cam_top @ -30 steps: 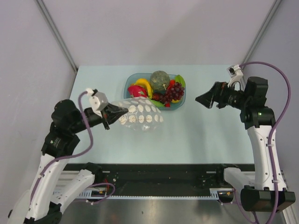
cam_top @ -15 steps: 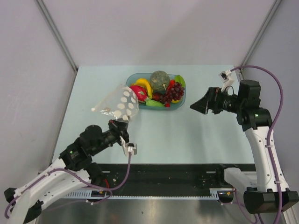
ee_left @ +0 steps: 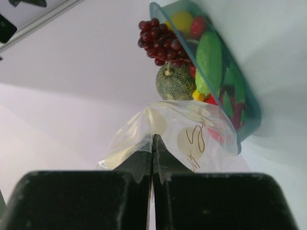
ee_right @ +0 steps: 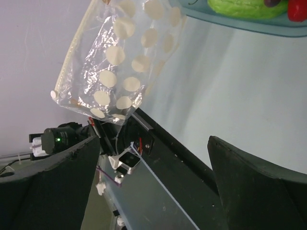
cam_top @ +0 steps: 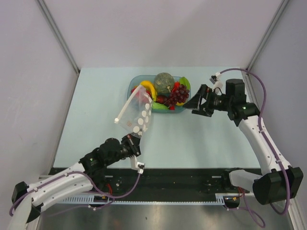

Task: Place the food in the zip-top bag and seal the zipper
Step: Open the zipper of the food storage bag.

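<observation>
The clear dotted zip-top bag (cam_top: 136, 114) hangs in the air left of the blue bowl (cam_top: 134, 82), held upright with its zipper strip (cam_top: 125, 106) at the upper left. My left gripper (cam_top: 134, 139) is shut on the bag's lower corner; the pinch shows in the left wrist view (ee_left: 153, 143). The grey-green bumpy ball (cam_top: 164, 82) and the dark red grapes (cam_top: 180, 93) lie in the bowl. My right gripper (cam_top: 193, 104) is open and empty, just right of the bowl. The bag also shows in the right wrist view (ee_right: 117, 62).
The bowl also holds a yellow banana (cam_top: 148, 87), a pink dragon fruit (cam_top: 140, 92) and green pieces (cam_top: 184, 84). Grey walls stand at the back and sides. The black rail (cam_top: 168, 177) runs along the near table edge.
My left arm has swung low and to the right, turning the bag from lying flat to hanging upright by the bowl. My right gripper has moved left toward the bowl.
</observation>
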